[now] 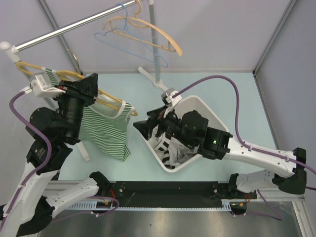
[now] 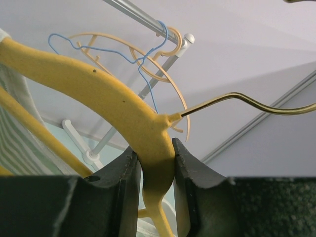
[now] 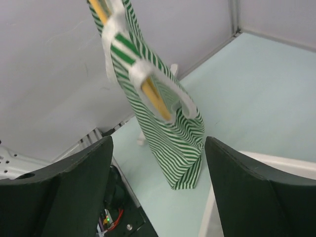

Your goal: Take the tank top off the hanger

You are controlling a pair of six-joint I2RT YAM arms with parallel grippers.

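The green-and-white striped tank top (image 1: 106,131) hangs on a yellow hanger (image 1: 109,98) above the table's left side. My left gripper (image 1: 91,89) is shut on that hanger. In the left wrist view, the jaws (image 2: 157,153) pinch the yellow hanger (image 2: 98,89) at its neck, just below the metal hook (image 2: 247,101). My right gripper (image 1: 143,126) stands open to the right of the tank top, apart from it. The right wrist view shows the tank top (image 3: 173,133) beyond the wide jaws (image 3: 158,177), nothing between them, one strap still round the hanger arm (image 3: 153,96).
A white basket (image 1: 210,107) with striped clothes lies under the right arm; its rim (image 3: 266,160) shows in the right wrist view. A metal rail (image 1: 74,27) at the back carries a tan hanger (image 1: 163,34) and a blue wire hanger (image 1: 133,45). The rail's post foot (image 1: 150,78) stands mid-table.
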